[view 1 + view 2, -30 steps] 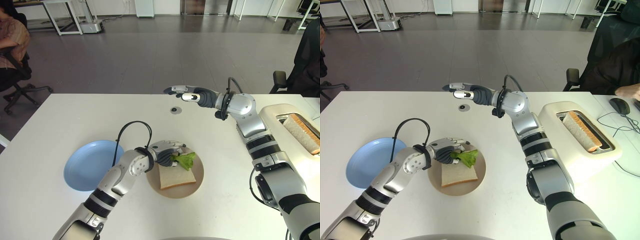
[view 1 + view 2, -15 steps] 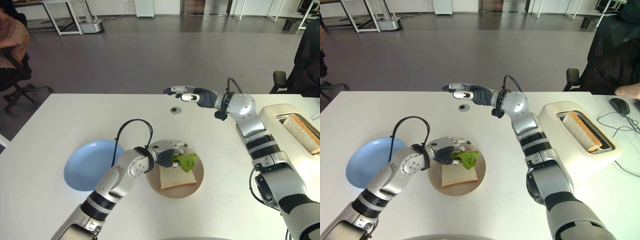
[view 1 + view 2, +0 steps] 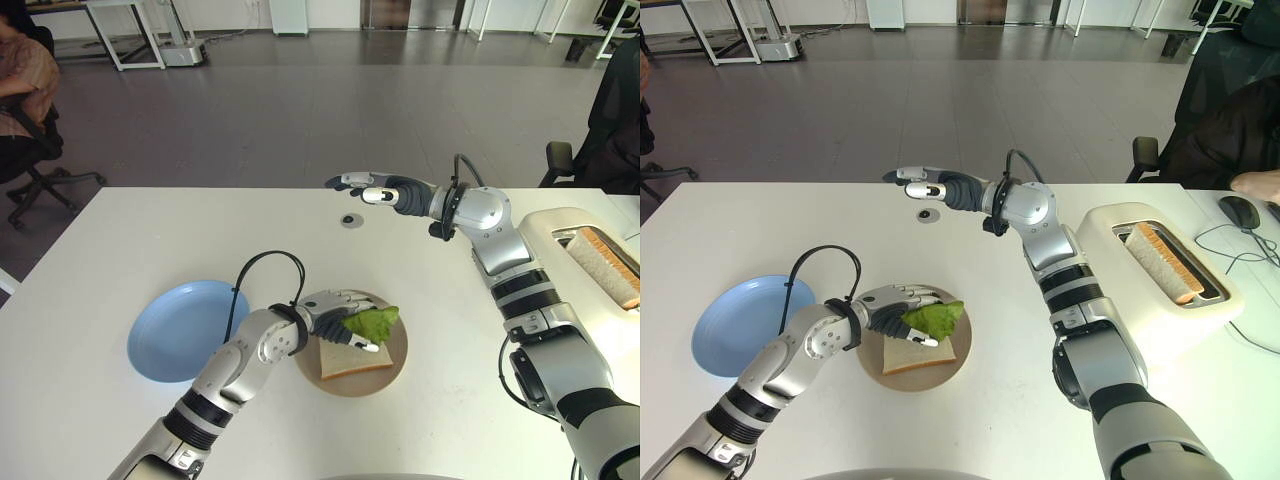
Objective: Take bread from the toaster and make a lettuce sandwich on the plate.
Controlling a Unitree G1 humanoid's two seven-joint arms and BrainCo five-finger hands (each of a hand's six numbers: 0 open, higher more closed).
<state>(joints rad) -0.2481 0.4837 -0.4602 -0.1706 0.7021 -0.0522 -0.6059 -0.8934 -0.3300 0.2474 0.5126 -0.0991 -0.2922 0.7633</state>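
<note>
A slice of bread (image 3: 352,361) lies on a tan plate (image 3: 396,366) near the table's front middle. My left hand (image 3: 328,308) sits at the plate's left rim, its fingers spread open against a green lettuce leaf (image 3: 374,322) just above the far end of the bread. A white toaster (image 3: 1160,285) stands at the right with another bread slice (image 3: 1163,260) upright in its slot. Well left of the toaster, my right hand (image 3: 374,187) hangs open, palm down, over the far part of the table with nothing in it.
A light blue plate (image 3: 172,332) lies left of the tan plate, beside my left forearm. A small round cable hole (image 3: 350,219) is set in the table below my right hand. A computer mouse (image 3: 1238,211) and cables lie behind the toaster.
My left hand has carried the lettuce slightly to the right over the bread, with the fingers stretched further across the plate. The right arm has stayed where it was.
</note>
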